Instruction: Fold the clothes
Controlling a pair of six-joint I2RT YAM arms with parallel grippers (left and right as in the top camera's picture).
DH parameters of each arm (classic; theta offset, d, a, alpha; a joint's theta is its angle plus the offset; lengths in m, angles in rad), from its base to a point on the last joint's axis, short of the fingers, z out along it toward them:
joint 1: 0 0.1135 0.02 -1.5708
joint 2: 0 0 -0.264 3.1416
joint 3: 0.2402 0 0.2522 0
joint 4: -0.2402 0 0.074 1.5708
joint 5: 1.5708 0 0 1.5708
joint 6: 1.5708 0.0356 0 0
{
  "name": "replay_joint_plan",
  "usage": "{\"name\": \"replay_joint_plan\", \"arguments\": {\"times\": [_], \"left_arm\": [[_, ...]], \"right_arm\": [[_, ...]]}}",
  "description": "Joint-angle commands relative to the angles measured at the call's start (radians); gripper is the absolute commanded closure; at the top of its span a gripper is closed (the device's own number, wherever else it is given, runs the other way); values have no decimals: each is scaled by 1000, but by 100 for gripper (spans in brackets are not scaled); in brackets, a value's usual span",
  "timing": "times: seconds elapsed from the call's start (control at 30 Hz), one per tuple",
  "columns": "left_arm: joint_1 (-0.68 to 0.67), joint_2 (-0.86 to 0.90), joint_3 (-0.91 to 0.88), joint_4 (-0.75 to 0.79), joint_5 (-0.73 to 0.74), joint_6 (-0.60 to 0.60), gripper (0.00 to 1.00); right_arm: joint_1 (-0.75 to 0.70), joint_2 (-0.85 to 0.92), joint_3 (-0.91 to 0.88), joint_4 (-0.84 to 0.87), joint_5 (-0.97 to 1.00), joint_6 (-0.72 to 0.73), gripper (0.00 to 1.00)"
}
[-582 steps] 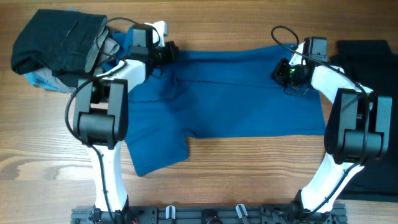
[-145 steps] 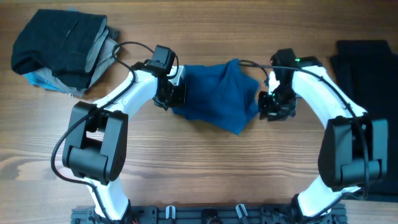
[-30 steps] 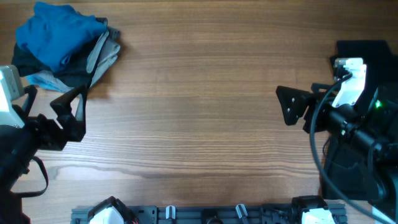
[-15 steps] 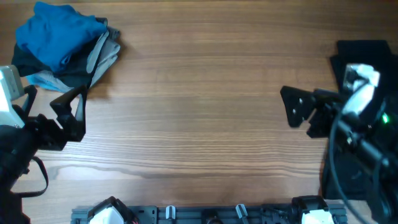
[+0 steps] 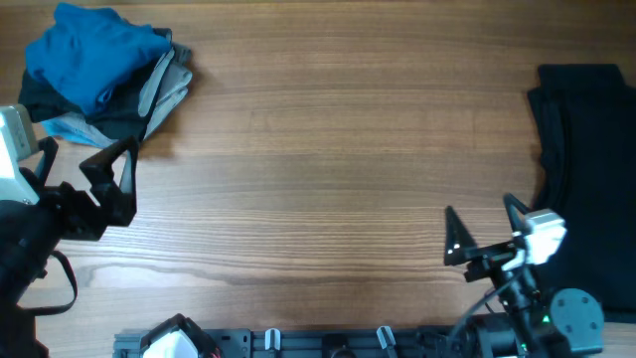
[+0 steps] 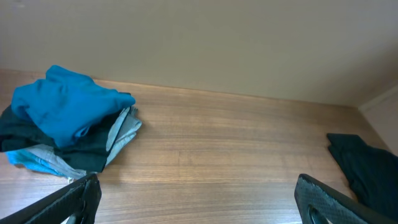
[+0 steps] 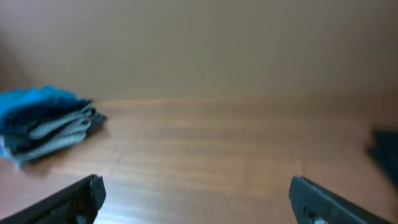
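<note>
The clothes lie in two places. A bundled royal-blue T-shirt [image 5: 94, 55] tops a pile of black, grey and light-blue garments [image 5: 149, 99] at the far left corner; the same pile [image 6: 62, 115] shows in the left wrist view and, blurred, as the pile [image 7: 43, 118] in the right wrist view. A black garment [image 5: 581, 149] lies flat at the right edge. My left gripper [image 5: 124, 184] hangs open near the left edge, just in front of the pile, holding nothing. My right gripper [image 5: 481, 211] is open and empty at the near right, beside the black garment.
Bare wooden table [image 5: 328, 149] stretches between the pile and the black garment. A plain wall [image 6: 199, 43] rises behind the far edge. A black rail with clips [image 5: 328, 343] runs along the near edge.
My right arm has drawn back from the middle right toward the near edge of the table, jaws still wide. The left arm has risen and moved left, and the royal-blue T-shirt has gone from the middle of the table onto the pile.
</note>
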Motion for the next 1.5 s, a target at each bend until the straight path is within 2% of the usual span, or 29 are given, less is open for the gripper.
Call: {"name": "replay_joint_plan", "arguments": {"times": [0.0, 0.07, 0.2, 0.4, 0.93, 1.1, 1.2, 1.23, 1.3, 1.33, 1.47], "left_arm": [[-3, -2, 0, 2, 2, -2, 0], [-3, -2, 0, 2, 2, -2, 0], [-3, -2, 0, 2, 2, -2, 0], [-3, -2, 0, 2, 2, -2, 0], [-3, -2, 0, -8, 2, -2, 0], [-10, 2, -3, -10, -52, -18, 0], [-151, -41, -49, 114, -181, -35, 0], [-209, -64, -75, 160, -254, -77, 0], [-363, -158, -183, 264, -483, -243, 0], [-396, -199, -233, 295, -548, -289, 0], [-407, -367, -451, 442, -616, -300, 0]], "right_arm": [[3, -52, -105, 117, -139, -282, 0], [3, -55, -253, 332, -139, -282, 0], [3, -55, -455, 650, -139, -282, 0], [3, -49, -471, 559, -142, -267, 0], [3, -36, -471, 559, -142, -256, 0], [3, -36, -471, 559, -142, -256, 1], [3, -36, -471, 559, -142, -256, 0], [3, -35, -471, 559, -142, -257, 0], [3, -36, -471, 559, -142, -256, 0], [3, -36, -471, 559, -142, -256, 0], [3, -35, -471, 559, -142, -256, 0]]}}
